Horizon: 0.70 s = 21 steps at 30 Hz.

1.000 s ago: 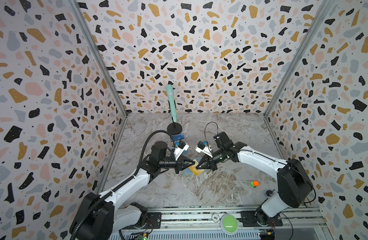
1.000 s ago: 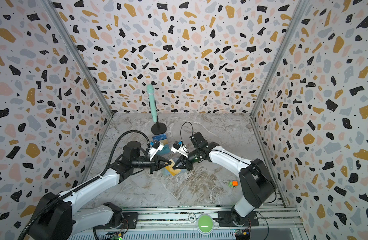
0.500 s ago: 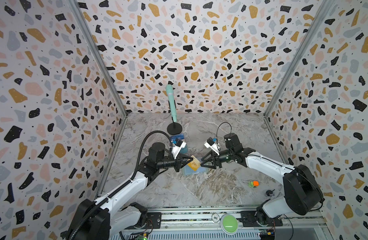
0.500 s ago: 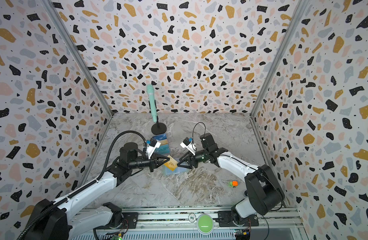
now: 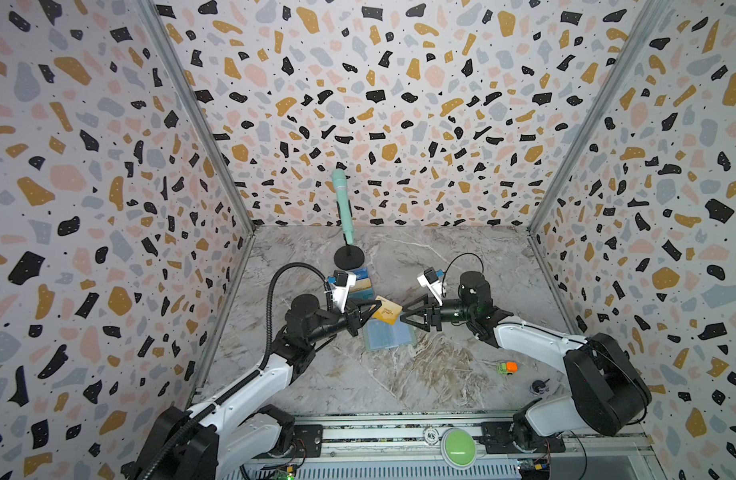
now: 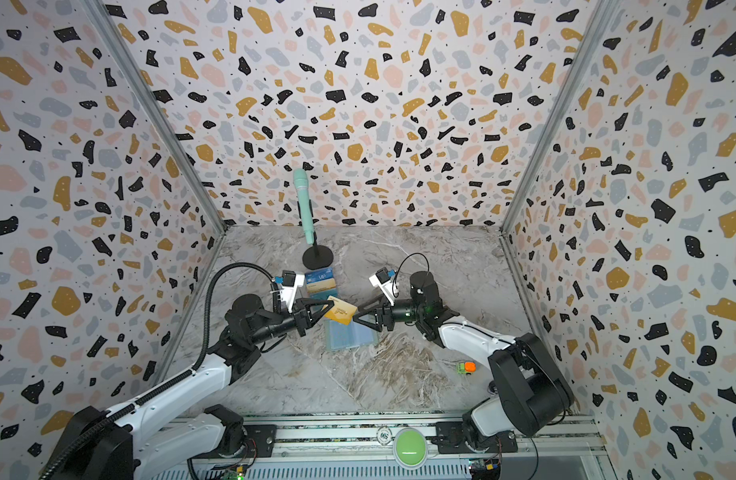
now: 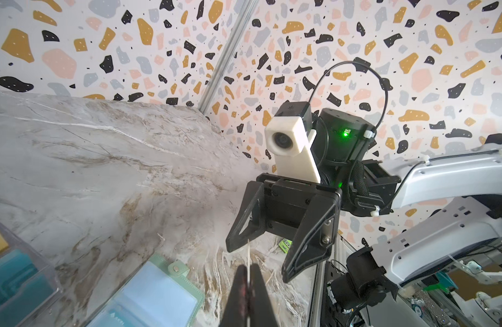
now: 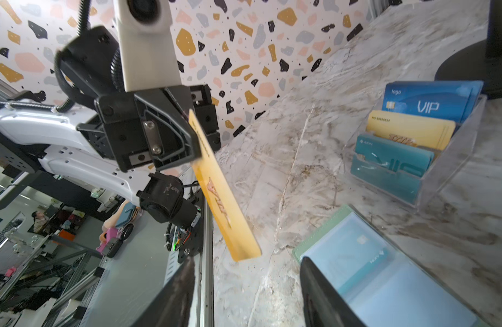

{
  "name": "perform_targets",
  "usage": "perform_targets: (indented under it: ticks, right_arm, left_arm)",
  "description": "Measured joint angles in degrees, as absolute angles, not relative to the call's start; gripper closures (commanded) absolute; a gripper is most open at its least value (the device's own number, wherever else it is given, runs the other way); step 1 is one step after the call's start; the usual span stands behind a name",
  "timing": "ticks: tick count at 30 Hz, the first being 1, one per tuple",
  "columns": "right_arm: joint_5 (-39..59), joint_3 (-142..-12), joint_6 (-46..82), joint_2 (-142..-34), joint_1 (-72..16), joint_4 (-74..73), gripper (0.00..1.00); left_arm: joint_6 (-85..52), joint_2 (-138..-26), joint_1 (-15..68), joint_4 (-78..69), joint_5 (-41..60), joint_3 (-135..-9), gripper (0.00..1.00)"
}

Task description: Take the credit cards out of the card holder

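Right wrist view shows the yellow card [image 8: 224,198] pinched by your left gripper [image 8: 204,147] alone; your right gripper [image 5: 402,315] has just opened wide, with the card free of the card holder [image 8: 400,283].

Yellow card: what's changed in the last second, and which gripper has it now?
The right gripper opened and moved slightly to the right, still close to the yellow card. The left gripper stayed shut on the card and lifted it higher above the card holder, which lies open on the table. The clear card stand, microphone and small toy have not moved.
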<state>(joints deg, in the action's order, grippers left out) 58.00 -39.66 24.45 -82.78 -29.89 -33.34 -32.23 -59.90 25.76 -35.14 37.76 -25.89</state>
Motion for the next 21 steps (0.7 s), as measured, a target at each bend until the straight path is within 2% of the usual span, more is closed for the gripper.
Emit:
perform_targets:
  ticks: [8, 21]
  right_arm:
    - [58.8, -38.1, 34.2, -85.2, -30.0, -48.4, 0.50]
    - [59.7, -38.1, 37.3, -85.5, -32.6, -54.1, 0.66]
  left_arm:
    - [-36.7, -56.8, 25.7, -41.8, 35.3, -23.0, 1.00]
    - [-42.3, -56.5, 25.7, -50.1, 33.9, -21.2, 1.00]
